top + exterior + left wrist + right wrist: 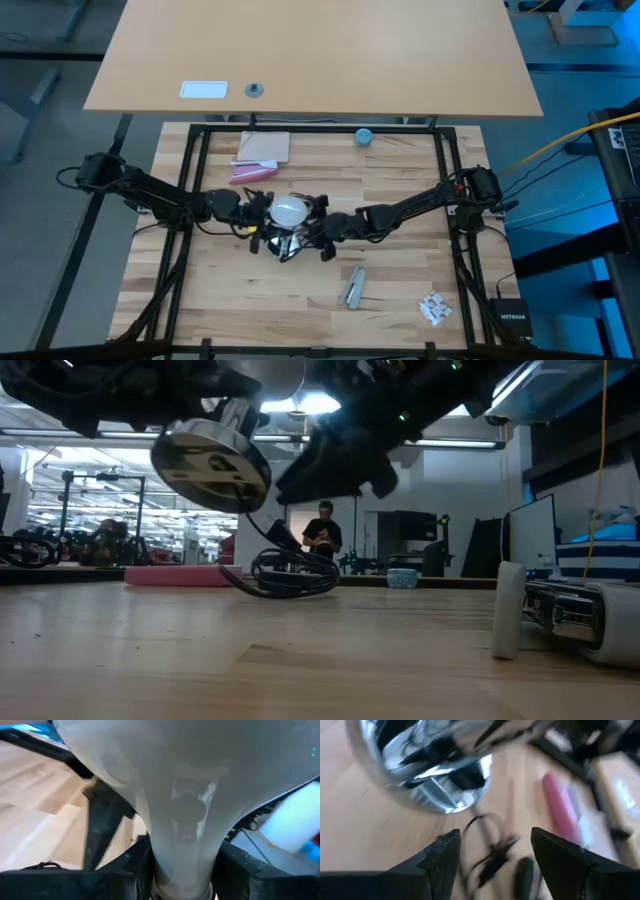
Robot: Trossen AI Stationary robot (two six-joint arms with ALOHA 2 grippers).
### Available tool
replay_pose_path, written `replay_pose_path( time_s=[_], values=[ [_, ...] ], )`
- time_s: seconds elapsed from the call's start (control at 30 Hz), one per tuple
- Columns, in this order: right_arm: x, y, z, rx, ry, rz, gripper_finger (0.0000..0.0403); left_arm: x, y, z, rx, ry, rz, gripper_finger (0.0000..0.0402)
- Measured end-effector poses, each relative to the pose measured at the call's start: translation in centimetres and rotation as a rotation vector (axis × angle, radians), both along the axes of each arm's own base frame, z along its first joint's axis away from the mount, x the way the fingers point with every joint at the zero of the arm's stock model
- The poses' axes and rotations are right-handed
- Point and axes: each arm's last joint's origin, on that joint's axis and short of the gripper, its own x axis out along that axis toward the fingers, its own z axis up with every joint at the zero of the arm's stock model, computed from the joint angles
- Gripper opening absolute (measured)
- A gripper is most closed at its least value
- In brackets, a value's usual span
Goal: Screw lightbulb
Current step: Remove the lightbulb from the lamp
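The white lightbulb (290, 210) is held above the middle of the table, and its tapering neck fills the left wrist view (182, 820). My left gripper (262, 210) is shut on it. A shiny round metal disc (210, 465) hangs tilted above the table under the bulb. The disc's black cord (290, 575) trails down to the tabletop. My right gripper (318, 228) is open beside the disc. In the right wrist view its fingers (445, 855) stand apart, short of the disc (430, 765). My left gripper pinches the bulb's narrow neck (182, 862) between its two fingers (135, 865), coming level from the table's left. The globe end points away from the gripper. The bulb is lifted clear of the table.
A pink object (250, 173) and a tan pad (265, 148) lie behind the grippers. A small blue round object (364, 136) is at the far edge. A metal tool (353, 287) and a small white packet (434, 308) lie nearer. A person (325, 535) stands in the room beyond.
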Motion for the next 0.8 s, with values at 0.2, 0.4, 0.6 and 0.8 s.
replay_pose_path(
  time_s=[0.2,0.4,0.6,0.8],
  values=[
    [0.2,0.1,0.3,-0.028,-0.032,0.041,0.0248,0.0,-0.2,0.3,-0.033,-0.029,-0.061,0.0148],
    [0.2,0.5,0.3,0.079,-0.033,0.139,0.0248,0.0,-0.4,0.6,-0.065,-0.053,-0.133,0.0148],
    [0.3,0.7,0.0,0.103,-0.022,0.182,0.0248,0.0,-0.4,1.2,-0.086,-0.101,-0.135,0.0148],
    [0.5,0.7,-0.8,0.101,0.0,0.181,0.0248,-0.1,-0.4,1.7,-0.102,-0.149,-0.136,0.0148]
  ],
)
